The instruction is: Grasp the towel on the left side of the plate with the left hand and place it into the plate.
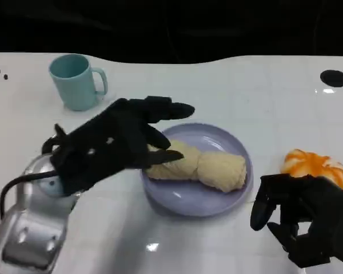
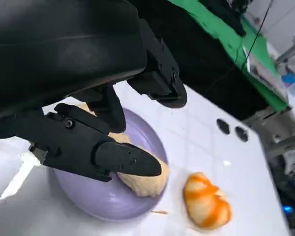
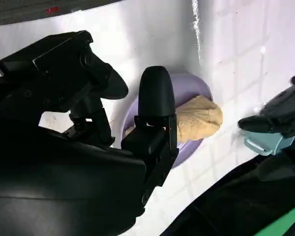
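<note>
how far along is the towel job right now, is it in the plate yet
Nearly done. The rolled yellow towel already lies inside the purple plate. The left hand is at the towel's left end, fingers open in the air above it; it no longer grips. Left to do: pull the hand clear. The right hand rests idle beside the plate.

no readable text, labels, brands or numbers on any object, table surface plain white
</note>
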Tool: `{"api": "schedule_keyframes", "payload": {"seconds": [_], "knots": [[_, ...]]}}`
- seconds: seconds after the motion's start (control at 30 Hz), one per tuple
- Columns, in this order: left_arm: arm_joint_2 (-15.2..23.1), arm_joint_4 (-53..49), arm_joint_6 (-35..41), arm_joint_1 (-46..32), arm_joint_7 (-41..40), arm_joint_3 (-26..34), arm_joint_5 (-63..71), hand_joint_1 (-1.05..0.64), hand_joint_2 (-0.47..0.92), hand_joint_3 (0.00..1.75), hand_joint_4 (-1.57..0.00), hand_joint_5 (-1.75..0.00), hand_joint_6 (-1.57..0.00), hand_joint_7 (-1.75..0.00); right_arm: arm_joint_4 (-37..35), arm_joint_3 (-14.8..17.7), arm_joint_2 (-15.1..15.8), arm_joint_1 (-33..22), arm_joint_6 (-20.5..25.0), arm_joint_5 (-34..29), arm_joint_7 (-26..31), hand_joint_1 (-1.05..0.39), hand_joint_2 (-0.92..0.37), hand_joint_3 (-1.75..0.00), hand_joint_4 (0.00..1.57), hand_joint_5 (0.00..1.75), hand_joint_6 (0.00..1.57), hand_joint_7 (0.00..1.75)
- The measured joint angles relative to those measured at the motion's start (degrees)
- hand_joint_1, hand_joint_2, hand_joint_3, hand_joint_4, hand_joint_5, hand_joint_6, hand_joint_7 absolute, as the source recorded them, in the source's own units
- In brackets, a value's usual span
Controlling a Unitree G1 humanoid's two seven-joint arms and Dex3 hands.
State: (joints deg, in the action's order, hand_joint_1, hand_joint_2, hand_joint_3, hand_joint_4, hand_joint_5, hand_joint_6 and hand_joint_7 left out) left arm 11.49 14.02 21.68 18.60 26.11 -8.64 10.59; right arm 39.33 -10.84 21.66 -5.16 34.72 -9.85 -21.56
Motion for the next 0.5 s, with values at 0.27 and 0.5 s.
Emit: {"api": "schedule_keyframes", "payload": {"seconds": [0.27, 0.5], "knots": [[-5.89, 15.35, 22.8, -9.06, -1.39, 12.1, -20.24, -0.1, 0.49, 1.33, -0.79, -1.5, -0.78, -1.14, -0.3, -0.23, 0.01, 0.21, -0.03, 0.02, -0.01, -0.01, -0.55, -1.1, 0.75, 1.75, 0.7, 1.43], [-8.14, 26.34, 41.15, -14.67, -4.71, 21.95, -34.61, -0.15, 0.57, 1.28, -0.81, -1.73, -0.73, -1.5, -0.73, -0.27, 0.07, 0.3, -0.1, 0.01, -0.02, -0.01, -0.55, -1.09, 0.76, 1.75, 0.71, 1.42]]}}
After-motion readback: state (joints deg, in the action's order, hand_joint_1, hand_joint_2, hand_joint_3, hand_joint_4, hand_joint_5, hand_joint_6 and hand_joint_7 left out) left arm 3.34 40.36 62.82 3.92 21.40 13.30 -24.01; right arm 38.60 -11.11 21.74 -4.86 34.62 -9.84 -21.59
